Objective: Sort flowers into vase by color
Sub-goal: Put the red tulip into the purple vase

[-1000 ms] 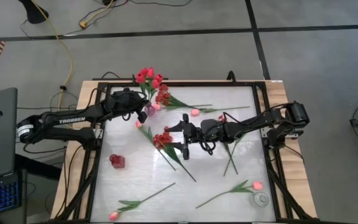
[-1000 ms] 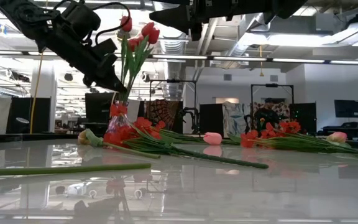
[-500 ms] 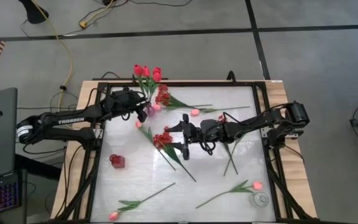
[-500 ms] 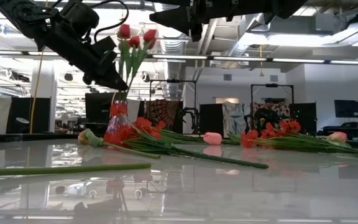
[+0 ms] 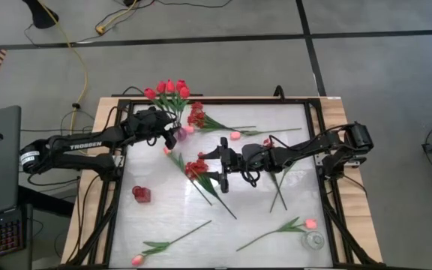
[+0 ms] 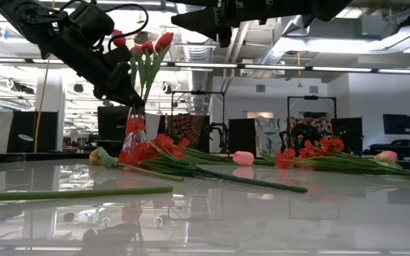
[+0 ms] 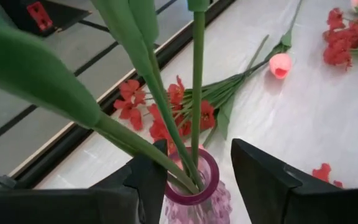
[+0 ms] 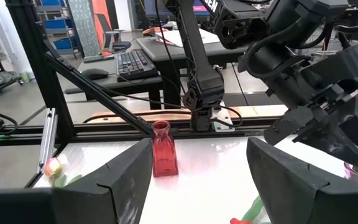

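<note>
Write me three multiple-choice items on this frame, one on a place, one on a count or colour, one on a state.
1. Where do the red tulips stand?
A. in the pink glass vase
B. flat at mid-table
C. in the red vase

2. How many red tulip heads show above the pink glass vase?
A. one
B. three
C. more than three

3. How are the fingers of the left gripper?
A. clamped on a stem
B. apart, either side of the vase mouth
C. out of view

Answers:
1 A, the left wrist view shows their stems going into its mouth.
2 C, the high view shows more than three heads.
3 B, the left wrist view shows the fingers spread with stems free between them.
</note>
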